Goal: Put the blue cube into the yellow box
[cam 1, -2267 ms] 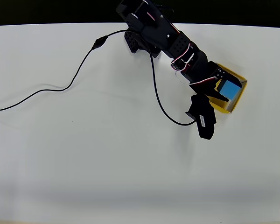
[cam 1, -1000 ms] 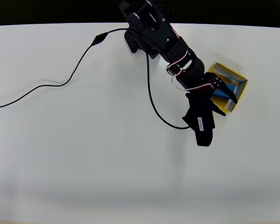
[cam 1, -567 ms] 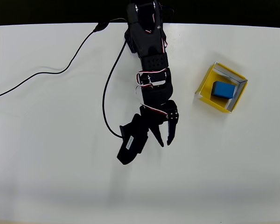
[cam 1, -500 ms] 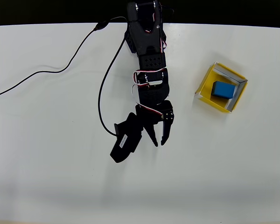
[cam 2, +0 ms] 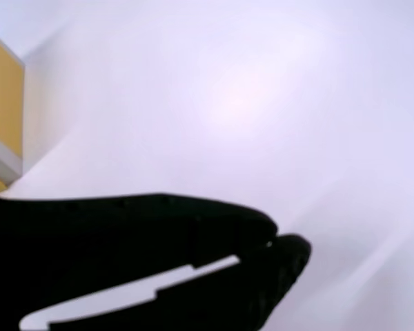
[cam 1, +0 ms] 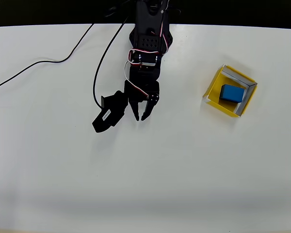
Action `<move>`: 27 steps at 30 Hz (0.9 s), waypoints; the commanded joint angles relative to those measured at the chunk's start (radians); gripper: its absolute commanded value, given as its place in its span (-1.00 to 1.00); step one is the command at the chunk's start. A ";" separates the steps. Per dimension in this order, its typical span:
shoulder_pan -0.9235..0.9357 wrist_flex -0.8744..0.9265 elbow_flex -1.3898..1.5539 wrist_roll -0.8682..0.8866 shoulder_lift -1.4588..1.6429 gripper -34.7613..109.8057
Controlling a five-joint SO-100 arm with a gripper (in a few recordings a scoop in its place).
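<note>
Fingertips nearly touching overhead, gripper point(cam 1: 141, 115) closed on nothing. Well right of those tips: blue cube point(cam 1: 232, 92) sitting inside yellow box point(cam 1: 213, 93), apart from them. Judged light, rigid, matte, easily pinched across two opposite flat faces. Wrist view: fingers point(cam 2: 193, 227) together at the tips, yellow box point(cam 2: 1, 93) edge far left.

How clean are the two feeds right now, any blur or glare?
Overhead view: sharp, evenly lit, cube crisp inside the box, a faint shading band low on the table. Wrist view: blurred, washed pale, pincer a soft dark shape.
</note>
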 commanded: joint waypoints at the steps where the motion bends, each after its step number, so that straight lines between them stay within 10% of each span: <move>1: 0.023 0.225 0.026 0.002 0.146 -0.52; 13: 0.005 0.844 0.026 0.046 0.383 -0.52; 27: 0.011 0.847 0.026 0.114 0.382 -0.46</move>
